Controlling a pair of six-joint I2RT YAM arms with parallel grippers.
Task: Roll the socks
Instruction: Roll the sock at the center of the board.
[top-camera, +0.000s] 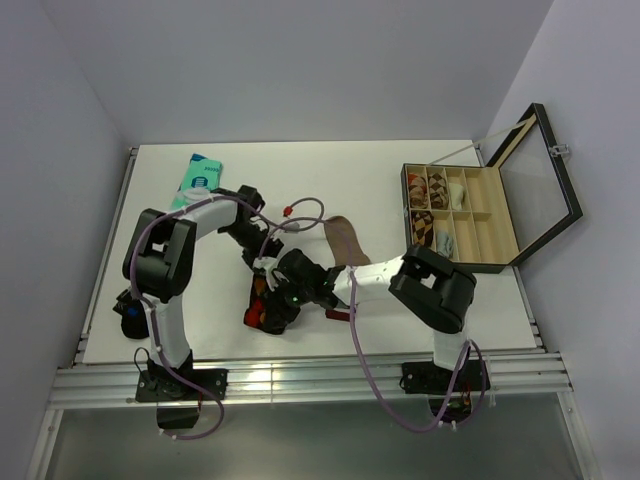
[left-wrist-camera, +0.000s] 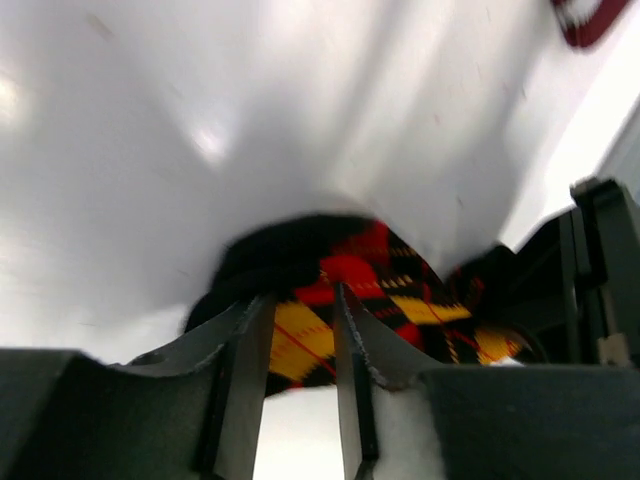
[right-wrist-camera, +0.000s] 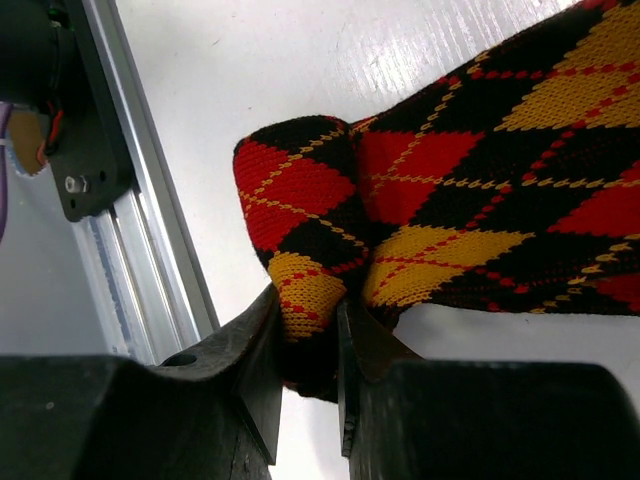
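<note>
A black fabric sock with red, orange and yellow argyle diamonds is seen lying near the front of the glossy white tabletop, between the two arms. One end is doubled over into a thick bunch and the rest is spread flat. A fold of that bunched end is pinched tightly between the fingers of the right gripper, the knit being squeezed thin there. The left gripper is set against a dark rolled bulge of the same sock, its fingers a little apart with yellow and red fabric showing in the gap; whether that fabric is clamped cannot be told. A tan-brown sock with a maroon cuff is laid flat farther back, just behind the right forearm. The tabletop is edged at the near side by an aluminium rail and enclosed by plain pale grey walls. A teal flat packet is placed at the back left, and an open black case with beige compartments at the right, its lid raised. From above, both grippers and much of the argyle sock are covered by the dark wrists. The left wrist view is blurred, with only a corner of the maroon cuff caught at its upper edge. A small dark object at the left edge cannot be made out.
</note>
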